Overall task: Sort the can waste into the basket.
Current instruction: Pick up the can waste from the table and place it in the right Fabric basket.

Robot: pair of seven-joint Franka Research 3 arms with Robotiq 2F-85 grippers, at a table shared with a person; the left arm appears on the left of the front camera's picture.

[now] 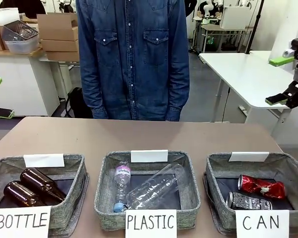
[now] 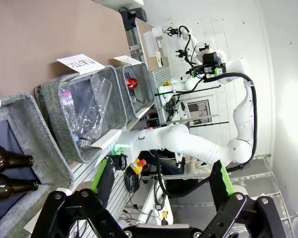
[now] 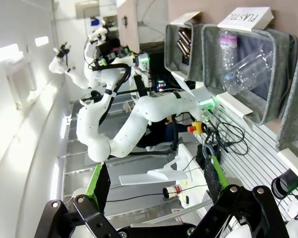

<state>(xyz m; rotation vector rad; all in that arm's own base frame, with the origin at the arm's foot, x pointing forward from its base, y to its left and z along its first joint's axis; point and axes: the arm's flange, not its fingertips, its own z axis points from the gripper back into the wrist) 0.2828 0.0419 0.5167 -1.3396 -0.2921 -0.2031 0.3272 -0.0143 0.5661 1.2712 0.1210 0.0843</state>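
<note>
Three grey baskets line near table edge. I read sorting as done: CAN basket [image 1: 219,168] at robot's right holds both cans, red can [image 1: 261,186] behind, silver can [image 1: 248,201] in front, just beside each other. No can left on table [image 1: 139,136] that I see. Right gripper [image 1: 285,79] raised well above, jaws wide apart, empty. Left gripper [image 2: 161,181] likewise spread, holding nothing.

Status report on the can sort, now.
Left gripper open, empty; right gripper open, empty, raised off the table. Red can and silver can both in the CAN basket. Nothing in the way.
</note>
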